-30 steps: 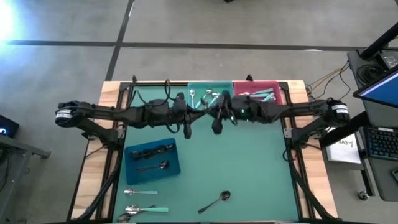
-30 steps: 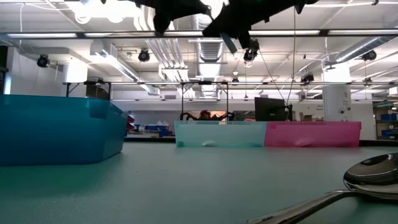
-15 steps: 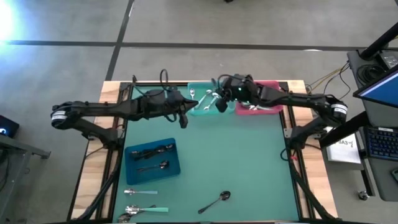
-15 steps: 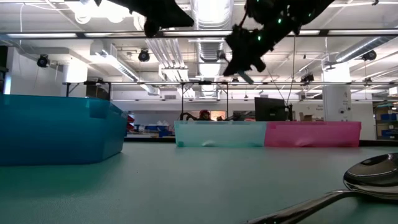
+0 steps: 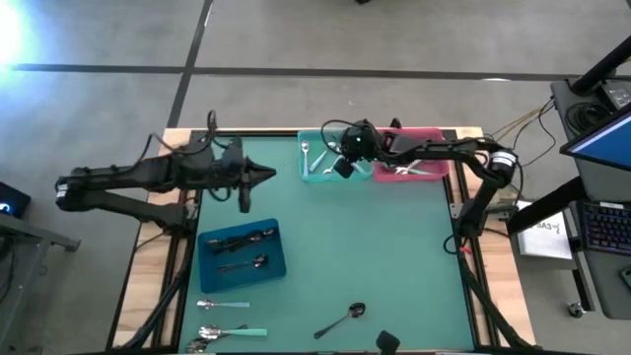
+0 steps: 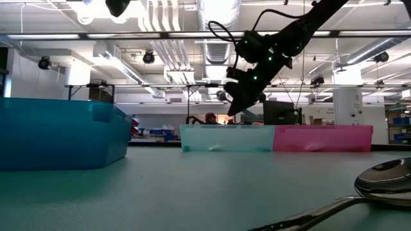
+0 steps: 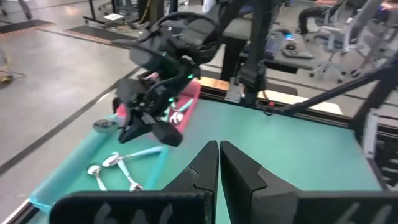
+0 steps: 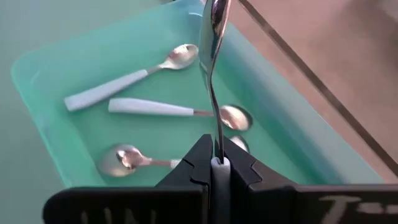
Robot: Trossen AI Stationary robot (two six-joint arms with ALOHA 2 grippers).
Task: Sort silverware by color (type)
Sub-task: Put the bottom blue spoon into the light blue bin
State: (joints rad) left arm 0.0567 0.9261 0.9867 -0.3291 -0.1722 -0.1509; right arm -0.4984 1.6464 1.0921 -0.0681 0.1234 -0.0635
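Observation:
My right gripper [image 5: 341, 166] hovers over the teal bin [image 5: 314, 176] at the table's far edge, shut on a shiny silver spoon [image 8: 210, 62]. Inside the bin lie spoons with pale mint handles [image 8: 106, 90]. The pink bin [image 5: 426, 150] stands beside it on the right and holds more silverware. My left gripper [image 5: 268, 177] is shut and empty, left of the teal bin, above the mat. The blue bin [image 5: 275, 258] holds dark spoons [image 5: 242, 240]. Loose spoons [image 5: 222, 306] lie at the near left edge, and a dark spoon [image 5: 342, 320] lies near the near edge's middle. My right gripper pinches the silver spoon's handle [image 8: 217, 140] between its two fingers, slanting down from the table's right. The spoon sticks out forward past the fingertips, its bowl [image 7: 103, 125] at the free end. It is lifted clear, above the teal bin.
A small black object [image 5: 386, 342] lies at the near edge. Wooden rails [image 5: 177, 148] and black frame bars border the green mat. The mat's middle [image 5: 375, 247] is bare. The near spoon's bowl [image 6: 385, 176] fills the low view's right corner.
My right gripper carried the silver spoon down over the teal bin. My left gripper drew back toward the table's left, away from the right one.

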